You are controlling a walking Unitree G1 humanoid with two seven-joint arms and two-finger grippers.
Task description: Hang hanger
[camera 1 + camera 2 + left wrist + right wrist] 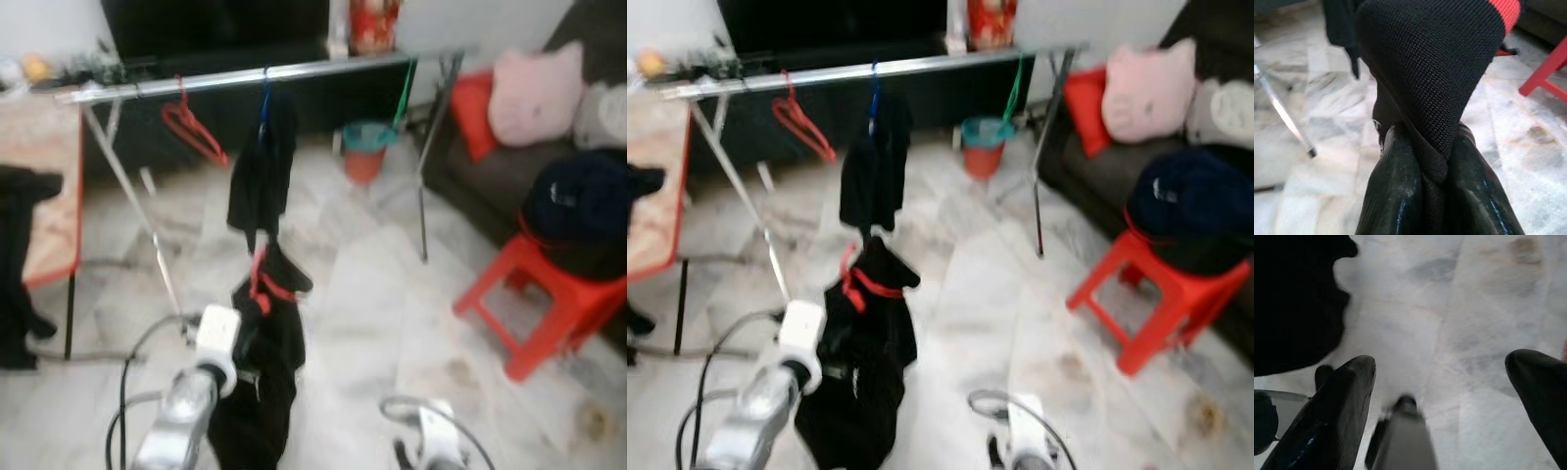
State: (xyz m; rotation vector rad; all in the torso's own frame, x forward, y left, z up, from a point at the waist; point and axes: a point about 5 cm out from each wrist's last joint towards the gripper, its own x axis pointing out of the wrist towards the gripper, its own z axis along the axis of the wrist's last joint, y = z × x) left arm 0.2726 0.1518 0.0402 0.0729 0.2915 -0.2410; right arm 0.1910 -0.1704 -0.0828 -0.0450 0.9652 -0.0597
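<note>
Ahead, the long silver metal drying rail stands crosswise, already carrying clothes, so it is the likely destination. Left gripper is clamped on the black knit garment draped over a red plastic hanger, carried short of the rail. Right gripper, fingers apart, hangs idle.

The rail has free stretches between the red hanger, the hung black garment and the green hanger. A red stool stands at the right.
</note>
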